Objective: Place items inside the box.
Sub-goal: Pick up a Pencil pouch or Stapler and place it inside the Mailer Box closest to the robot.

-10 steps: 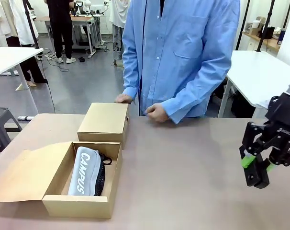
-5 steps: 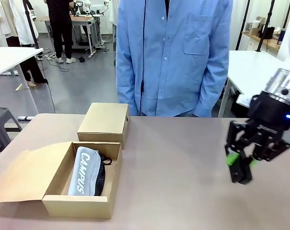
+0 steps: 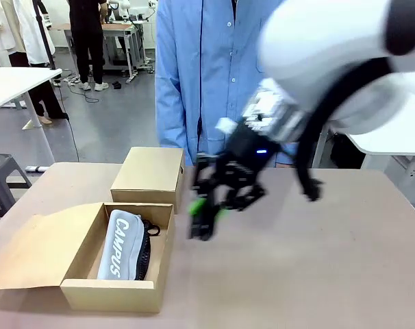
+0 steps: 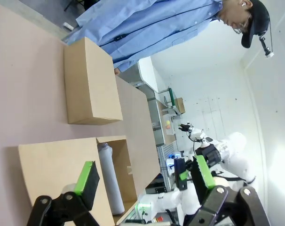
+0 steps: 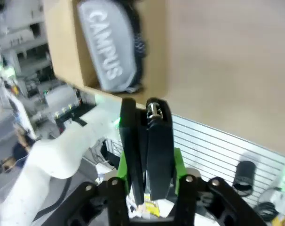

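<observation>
The open cardboard box (image 3: 115, 293) lies at the front left of the table. Inside it sits the grey "CAMPUS" pencil case (image 3: 120, 243). My right gripper (image 3: 203, 221) hangs blurred just right of the box's far corner, pointing down, shut on a black stapler (image 5: 154, 132) that stands between its green pads. From the right wrist the pencil case (image 5: 107, 47) and the box (image 5: 62, 52) lie ahead of the stapler. My left gripper (image 4: 145, 174) is open and holds nothing, off to the side, pointing toward the boxes.
A closed cardboard box (image 3: 149, 171) stands behind the open one. A person in a blue shirt (image 3: 207, 68) stands at the far edge. The open box's flap (image 3: 29, 250) lies flat to the left. Bare table stretches to the right.
My right arm has swept from the table's right side leftward to beside the box, still shut on the stapler. The person has drawn both hands off the table.
</observation>
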{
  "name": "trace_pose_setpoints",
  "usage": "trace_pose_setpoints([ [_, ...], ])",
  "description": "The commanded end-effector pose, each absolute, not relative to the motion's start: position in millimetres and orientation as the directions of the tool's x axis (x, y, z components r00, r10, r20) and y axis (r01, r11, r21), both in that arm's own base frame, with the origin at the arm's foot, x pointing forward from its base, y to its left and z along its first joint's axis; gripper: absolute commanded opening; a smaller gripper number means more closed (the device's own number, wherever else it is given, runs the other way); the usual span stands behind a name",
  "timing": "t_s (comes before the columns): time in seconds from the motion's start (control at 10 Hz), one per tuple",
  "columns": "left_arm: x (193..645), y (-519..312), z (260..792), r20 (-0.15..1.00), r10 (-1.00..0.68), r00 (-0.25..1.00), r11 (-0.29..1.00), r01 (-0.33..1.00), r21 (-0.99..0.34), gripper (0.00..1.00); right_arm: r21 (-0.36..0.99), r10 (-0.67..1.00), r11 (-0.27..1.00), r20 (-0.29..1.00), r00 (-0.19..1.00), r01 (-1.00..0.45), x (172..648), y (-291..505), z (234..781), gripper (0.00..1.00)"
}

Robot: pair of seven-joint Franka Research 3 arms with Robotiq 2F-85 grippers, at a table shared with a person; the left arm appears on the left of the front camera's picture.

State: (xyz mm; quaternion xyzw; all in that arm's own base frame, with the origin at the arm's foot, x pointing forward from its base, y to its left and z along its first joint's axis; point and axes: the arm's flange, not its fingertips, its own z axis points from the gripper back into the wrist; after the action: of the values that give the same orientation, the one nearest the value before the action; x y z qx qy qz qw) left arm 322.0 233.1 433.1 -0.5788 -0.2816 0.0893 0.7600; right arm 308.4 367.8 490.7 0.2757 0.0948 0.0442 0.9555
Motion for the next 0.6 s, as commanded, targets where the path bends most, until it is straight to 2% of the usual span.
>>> trace_pose_setpoints([
  [0.0,321.2,232.3,434.1,0.344,0.460,0.819,0.311,0.215,-0.926,1.00,0.540,0.153,0.838,-0.098,0.983,-0.077,324.9,423.7,477.1,0.42],
  [0.2,321.2,232.3,434.1,0.344,0.460,0.819,0.311,0.215,-0.926,1.00,0.583,0.166,0.810,-0.123,0.978,-0.064,324.4,475.5,455.0,0.42],
  [0.5,321.2,232.3,434.1,0.344,0.460,0.819,0.311,0.215,-0.926,1.00,0.477,0.176,0.868,-0.039,0.984,-0.136,321.8,515.4,400.5,0.42],
])
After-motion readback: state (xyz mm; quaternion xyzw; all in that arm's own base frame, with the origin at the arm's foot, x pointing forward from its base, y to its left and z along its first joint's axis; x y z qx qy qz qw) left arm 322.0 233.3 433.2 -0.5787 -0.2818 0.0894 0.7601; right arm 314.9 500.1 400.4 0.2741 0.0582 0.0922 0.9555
